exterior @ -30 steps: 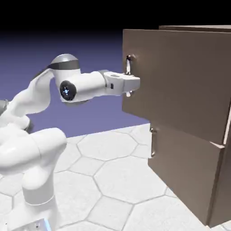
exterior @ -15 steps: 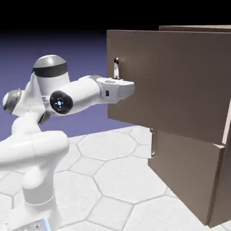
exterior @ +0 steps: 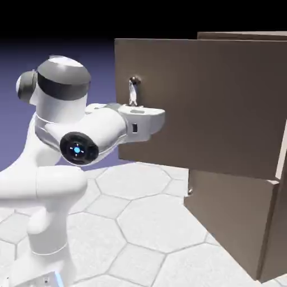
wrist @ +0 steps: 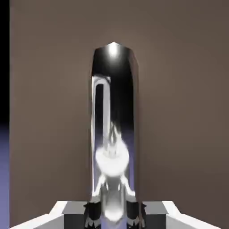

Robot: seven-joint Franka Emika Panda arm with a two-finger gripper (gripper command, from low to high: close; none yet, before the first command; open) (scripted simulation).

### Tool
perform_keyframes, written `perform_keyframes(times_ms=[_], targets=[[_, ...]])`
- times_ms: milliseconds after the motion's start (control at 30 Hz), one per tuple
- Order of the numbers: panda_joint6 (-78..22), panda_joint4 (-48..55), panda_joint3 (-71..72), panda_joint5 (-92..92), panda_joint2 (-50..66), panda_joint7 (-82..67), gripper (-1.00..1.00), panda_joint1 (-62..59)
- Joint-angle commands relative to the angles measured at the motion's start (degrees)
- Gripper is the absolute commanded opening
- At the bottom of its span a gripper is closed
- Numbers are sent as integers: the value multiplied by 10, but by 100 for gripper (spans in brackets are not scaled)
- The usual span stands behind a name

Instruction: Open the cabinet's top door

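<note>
Top door (exterior: 207, 106), one, partly open by our judgement, further swing perhaps left; its silver handle (wrist: 113, 112) we find between the tips of our pincer (wrist: 113, 214), closed on the bar.

The cabinet (exterior: 235, 218) is tall, boxy, matte brown. Its top door (exterior: 196, 106), a flat brown panel (taller than the one beneath), stands upright and swung open, its free edge jutting out beyond the cabinet's body toward the exterior view's left. A slim, shiny silver bar handle (exterior: 133, 92) runs upright near that free edge.
</note>
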Motion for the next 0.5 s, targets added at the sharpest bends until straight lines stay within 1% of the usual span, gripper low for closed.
perform_keyframes(times_ms=[0,233,467], targets=[[-5,13,1,-20,-21,-19,-100,-4],[-22,115,12,-152,-166,-133,-100,-16],[-25,231,24,-260,-312,-208,-100,-8]])
